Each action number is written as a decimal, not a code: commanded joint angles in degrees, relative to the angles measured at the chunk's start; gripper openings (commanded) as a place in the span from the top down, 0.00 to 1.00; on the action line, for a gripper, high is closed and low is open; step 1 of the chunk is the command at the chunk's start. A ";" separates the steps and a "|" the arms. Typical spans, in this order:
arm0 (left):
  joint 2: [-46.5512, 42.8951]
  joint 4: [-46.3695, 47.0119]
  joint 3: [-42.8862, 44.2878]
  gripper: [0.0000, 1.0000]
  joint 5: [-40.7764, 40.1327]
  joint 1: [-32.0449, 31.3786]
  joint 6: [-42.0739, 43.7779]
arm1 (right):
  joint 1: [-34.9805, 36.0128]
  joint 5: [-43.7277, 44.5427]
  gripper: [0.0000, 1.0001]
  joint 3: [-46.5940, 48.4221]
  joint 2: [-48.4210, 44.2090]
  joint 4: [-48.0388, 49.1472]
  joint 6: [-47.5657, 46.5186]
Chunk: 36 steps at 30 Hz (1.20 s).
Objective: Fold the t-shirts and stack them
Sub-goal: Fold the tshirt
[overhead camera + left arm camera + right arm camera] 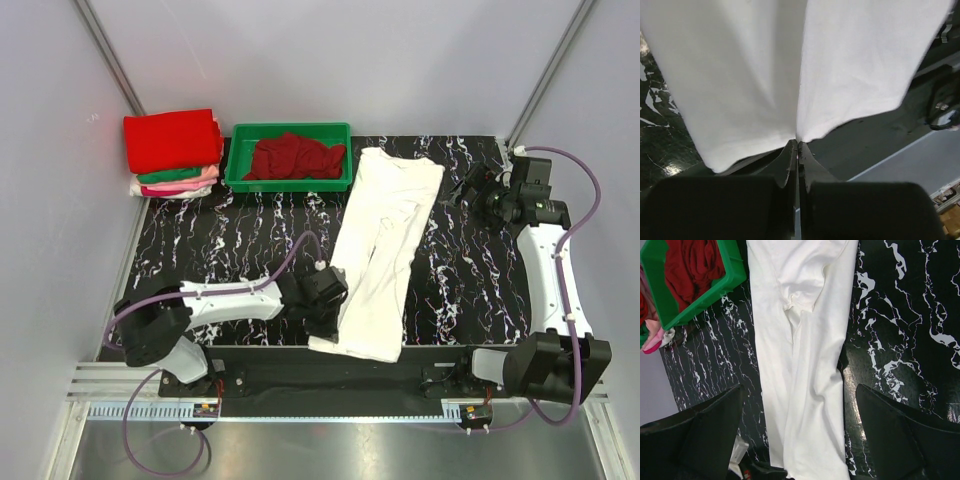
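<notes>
The black, white-veined worktop [220, 250] carries everything. A white t-shirt [380, 250] lies down its middle as a long strip (folded in lengthwise, with a seam of overlap running along it), reaching from beside the green tray [237, 160] at the far side to the near edge. The tray sits at the far left-centre and holds crumpled red cloth [295, 158]. Just left of it, in the far left corner, stands a stack of folded t-shirts [172, 150]: red on top, then green, pink and white.

The left hand [798, 145] is at the white t-shirt's near left edge, its fingers pressed together and pinching the cloth. The right hand [797, 387] hangs above the far right of the worktop, fingers spread wide apart and holding nothing.
</notes>
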 commanded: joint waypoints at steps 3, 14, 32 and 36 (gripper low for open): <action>1.59 7.23 -5.98 1.00 3.51 0.20 -3.07 | 0.30 -1.71 0.00 -0.10 1.97 0.32 -1.41; -1.65 -4.79 1.75 0.32 -2.63 0.81 2.38 | 8.98 -5.15 0.00 -2.19 7.59 -5.32 -1.86; -13.26 -4.82 -2.19 0.30 -1.08 14.08 10.82 | 13.66 -4.71 0.07 10.70 41.66 11.22 4.48; -12.12 -3.85 -2.46 0.30 0.60 16.02 13.10 | 13.66 -1.90 0.08 20.78 49.86 8.14 2.81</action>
